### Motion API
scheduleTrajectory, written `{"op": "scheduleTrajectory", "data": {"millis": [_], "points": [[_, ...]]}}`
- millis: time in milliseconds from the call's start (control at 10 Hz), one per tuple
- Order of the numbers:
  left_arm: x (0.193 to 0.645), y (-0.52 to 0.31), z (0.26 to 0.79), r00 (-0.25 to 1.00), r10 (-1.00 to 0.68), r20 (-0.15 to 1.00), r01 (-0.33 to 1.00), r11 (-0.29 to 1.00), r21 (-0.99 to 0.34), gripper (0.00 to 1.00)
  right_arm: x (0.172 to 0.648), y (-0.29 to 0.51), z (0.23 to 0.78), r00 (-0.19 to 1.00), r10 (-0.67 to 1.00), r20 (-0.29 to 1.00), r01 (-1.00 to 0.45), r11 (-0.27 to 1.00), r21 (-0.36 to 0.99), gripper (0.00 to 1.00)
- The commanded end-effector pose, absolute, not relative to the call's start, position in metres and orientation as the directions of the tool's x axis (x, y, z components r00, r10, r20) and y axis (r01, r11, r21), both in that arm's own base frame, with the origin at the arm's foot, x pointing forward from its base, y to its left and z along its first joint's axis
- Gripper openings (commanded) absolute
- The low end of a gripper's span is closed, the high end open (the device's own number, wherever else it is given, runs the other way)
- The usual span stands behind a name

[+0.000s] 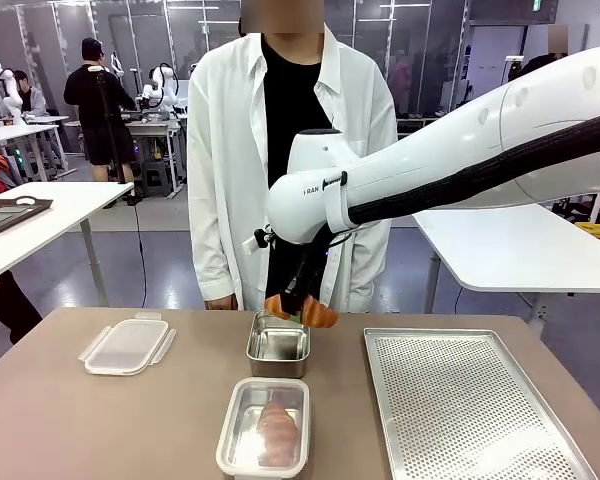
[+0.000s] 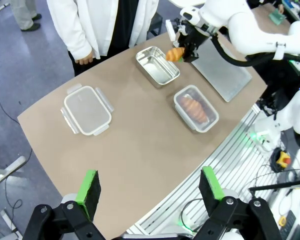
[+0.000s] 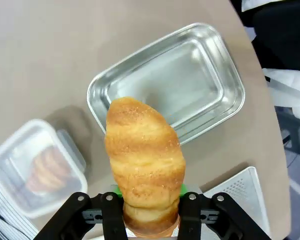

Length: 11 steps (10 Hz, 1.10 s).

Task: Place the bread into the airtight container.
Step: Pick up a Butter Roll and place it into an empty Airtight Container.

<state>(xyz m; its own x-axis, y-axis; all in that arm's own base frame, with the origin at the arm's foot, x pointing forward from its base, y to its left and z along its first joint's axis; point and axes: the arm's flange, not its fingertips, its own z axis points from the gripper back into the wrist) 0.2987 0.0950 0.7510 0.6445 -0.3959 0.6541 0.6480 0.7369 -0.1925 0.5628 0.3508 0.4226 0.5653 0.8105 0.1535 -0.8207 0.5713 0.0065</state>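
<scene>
Bread (image 3: 145, 165): pinched by the right hand (image 3: 151, 212).
Metal container (image 3: 200, 70): seen just beyond that hand's fingertips.
Left hand (image 2: 150, 182): spread.

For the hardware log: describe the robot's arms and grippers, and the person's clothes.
The right arm is white with rounded joints, a black cable along it and dark lettering at the wrist. The left gripper is black with green pads. The person wears a white coat over a black top.

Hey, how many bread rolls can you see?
2: one bread roll held in the right gripper above the steel tin, another roll lying in the clear container nearer the robot.
</scene>
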Motion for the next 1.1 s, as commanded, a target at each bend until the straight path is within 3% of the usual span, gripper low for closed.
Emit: {"op": "scheduleTrajectory", "data": {"millis": [0, 200, 400, 700, 1000], "points": [[0.298, 0.096, 0.752, 0.633, -0.41, 0.656, 0.663, 0.725, -0.187, 1.0, 0.571, 0.364, 0.422, 0.759, 0.602, 0.249, -0.633, 0.772, 0.062, 0.33], [0.298, 0.096, 0.752, 0.633, -0.41, 0.656, 0.663, 0.725, -0.187, 1.0, 0.575, 0.37, 0.411, 0.898, 0.357, 0.257, -0.398, 0.909, 0.126, 0.33], [0.298, 0.096, 0.752, 0.633, -0.41, 0.656, 0.663, 0.725, -0.187, 1.0, 0.58, 0.377, 0.403, 0.954, 0.175, 0.242, -0.219, 0.961, 0.17, 0.33], [0.298, 0.096, 0.752, 0.633, -0.41, 0.656, 0.663, 0.725, -0.187, 1.0, 0.592, 0.382, 0.38, 0.984, 0.048, 0.174, -0.08, 0.979, 0.187, 0.33], [0.298, 0.096, 0.752, 0.633, -0.41, 0.656, 0.663, 0.725, -0.187, 1.0, 0.605, 0.384, 0.352, 0.988, 0.004, 0.153, -0.029, 0.986, 0.162, 0.33]]}}
